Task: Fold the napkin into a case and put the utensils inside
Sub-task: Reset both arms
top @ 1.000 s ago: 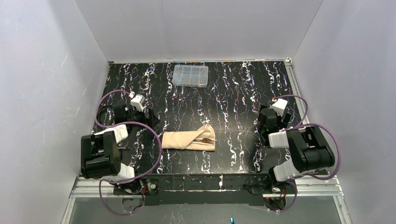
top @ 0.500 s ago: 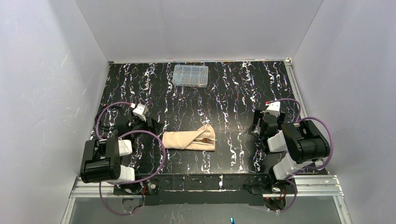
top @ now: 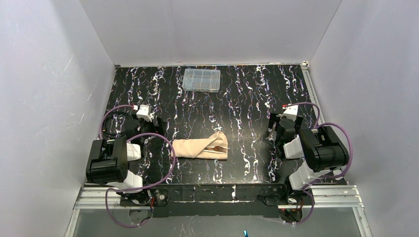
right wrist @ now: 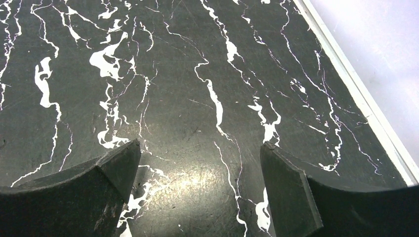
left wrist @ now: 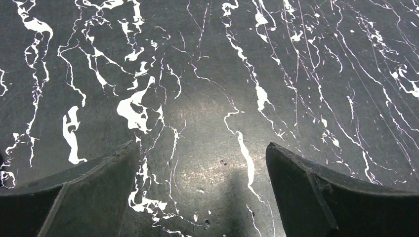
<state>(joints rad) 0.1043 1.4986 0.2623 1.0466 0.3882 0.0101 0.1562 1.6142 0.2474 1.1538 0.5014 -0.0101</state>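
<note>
left gripper [left wrist: 202, 153] spread wide, nothing between its fingers, above black marbled table [left wrist: 207, 74].

I see a clear box [top: 201, 80] at the upper middle, on the black marbled table [top: 247, 98].

**Enclosure and tabletop**

Black tabletop [top: 247, 94], white marble-like veining throughout. Plain white panels box it in: back wall [top: 207, 29], left wall [top: 44, 98], right wall [top: 375, 74]. Aluminium rail [top: 217, 196] along the near edge. Soft glare patch [right wrist: 197, 185] on the surface.
</note>
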